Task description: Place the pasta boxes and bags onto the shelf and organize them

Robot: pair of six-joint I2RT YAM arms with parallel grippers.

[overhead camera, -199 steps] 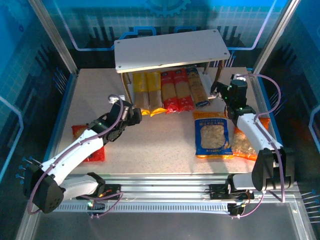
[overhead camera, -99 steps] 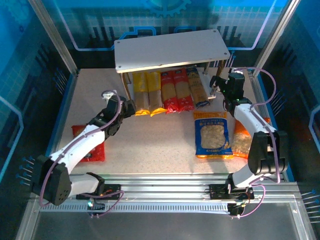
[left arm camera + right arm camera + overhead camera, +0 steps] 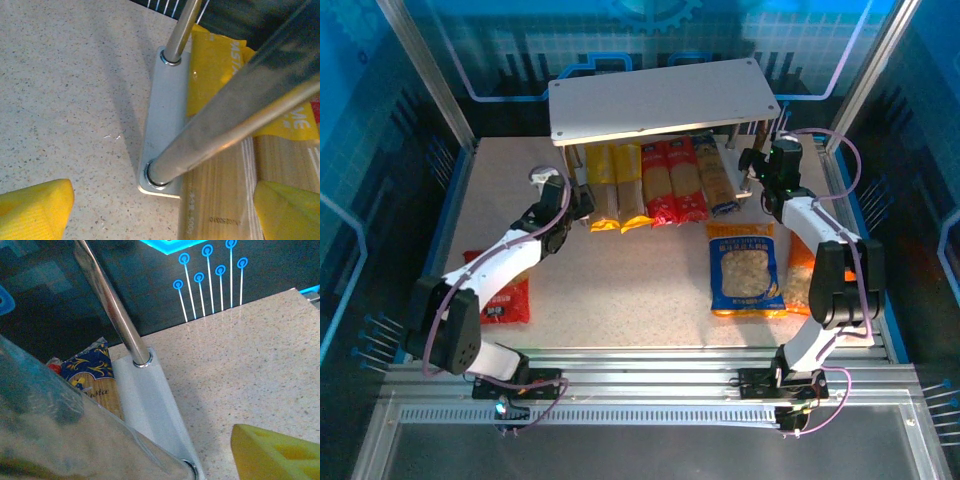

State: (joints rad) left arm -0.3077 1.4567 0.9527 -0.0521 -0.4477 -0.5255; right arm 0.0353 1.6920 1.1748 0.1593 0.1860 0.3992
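Left gripper [image 3: 160,212] spread open astride a left-end leg [image 3: 210,130] of the shelf [image 3: 660,100] | right gripper [image 3: 750,165] beside its right end, grip impossible to tell | shelf's long axis ran left-right between both arms | pasta boxes [image 3: 660,185] lay under shelf top, bags [image 3: 747,270] on table [image 3: 640,290], nearer the bases

5 pasta boxes [image 3: 660,183] lined up under shelf [image 3: 660,100] top; L gripper [image 3: 580,204], R gripper [image 3: 752,166] at either end.

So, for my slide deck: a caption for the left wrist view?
Open left tool straddling a shelf leg, yellow spaghetti pack alongside.
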